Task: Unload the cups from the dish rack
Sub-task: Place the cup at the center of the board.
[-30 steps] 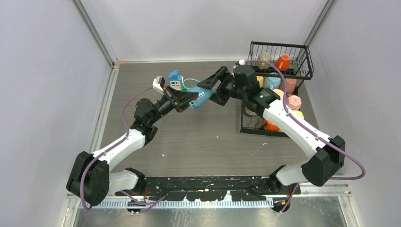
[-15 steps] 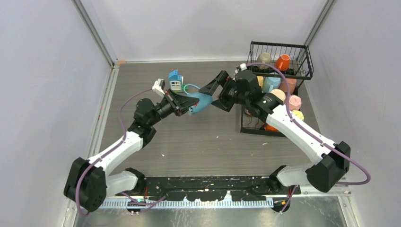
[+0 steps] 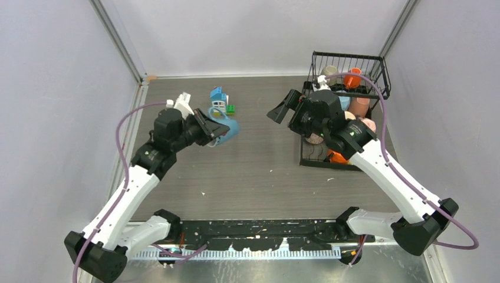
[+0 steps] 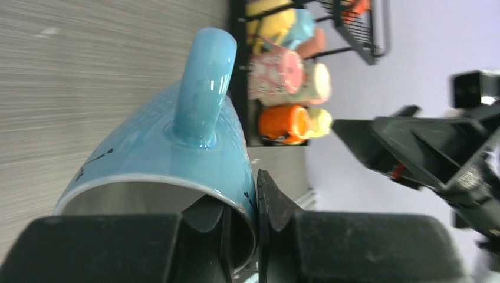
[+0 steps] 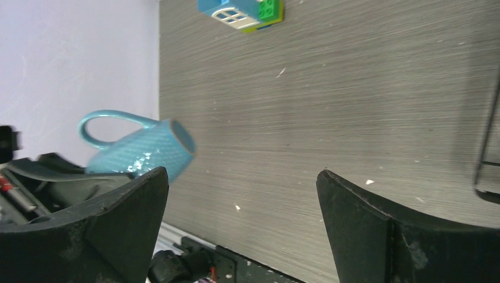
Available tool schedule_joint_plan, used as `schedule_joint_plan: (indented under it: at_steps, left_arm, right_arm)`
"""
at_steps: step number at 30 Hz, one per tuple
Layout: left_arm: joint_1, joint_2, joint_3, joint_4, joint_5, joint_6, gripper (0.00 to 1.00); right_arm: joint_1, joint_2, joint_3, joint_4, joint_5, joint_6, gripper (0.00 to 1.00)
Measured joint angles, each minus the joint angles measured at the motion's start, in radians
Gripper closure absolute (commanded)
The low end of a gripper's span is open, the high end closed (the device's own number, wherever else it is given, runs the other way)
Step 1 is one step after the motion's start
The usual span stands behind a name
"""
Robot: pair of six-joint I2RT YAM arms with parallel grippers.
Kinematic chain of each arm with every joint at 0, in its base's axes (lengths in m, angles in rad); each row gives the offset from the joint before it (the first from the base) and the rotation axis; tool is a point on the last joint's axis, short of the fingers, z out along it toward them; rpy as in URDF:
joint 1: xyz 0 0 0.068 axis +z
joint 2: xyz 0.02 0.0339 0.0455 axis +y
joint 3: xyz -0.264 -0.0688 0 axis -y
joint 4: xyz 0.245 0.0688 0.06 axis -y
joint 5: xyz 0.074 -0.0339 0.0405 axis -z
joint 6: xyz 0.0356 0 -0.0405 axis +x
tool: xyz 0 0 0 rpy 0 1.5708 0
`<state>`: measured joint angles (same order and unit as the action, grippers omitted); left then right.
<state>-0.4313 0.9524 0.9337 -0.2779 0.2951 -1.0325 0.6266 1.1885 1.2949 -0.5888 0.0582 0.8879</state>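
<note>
At ten o'clock my left gripper (image 3: 207,126) clamps the rim of the glossy light-blue ceramic mug (image 3: 227,128), one finger inside for a sure carry. My right gripper (image 3: 282,109) gapes empty beside the black wire dish rack (image 3: 349,56) at two o'clock, ready for another.

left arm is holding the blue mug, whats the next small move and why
Probably lower the blue mug onto the table and open the left gripper: it pinches the mug's rim, well clear of the dish rack.
</note>
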Motion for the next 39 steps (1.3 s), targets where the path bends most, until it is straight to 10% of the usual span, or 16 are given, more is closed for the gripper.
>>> schedule_joint_plan:
  at_steps: [12, 39]
  left_arm:
    - [0.09, 0.247, 0.32, -0.576, -0.33, 0.413, 1.0]
    - [0.429, 0.721, 0.383, -0.624, -0.349, 0.626, 1.0]
  right_arm:
    - [0.0, -0.085, -0.005, -0.094, 0.114, -0.099, 0.0]
    - [0.0, -0.151, -0.019, -0.189, 0.132, -0.165, 0.0]
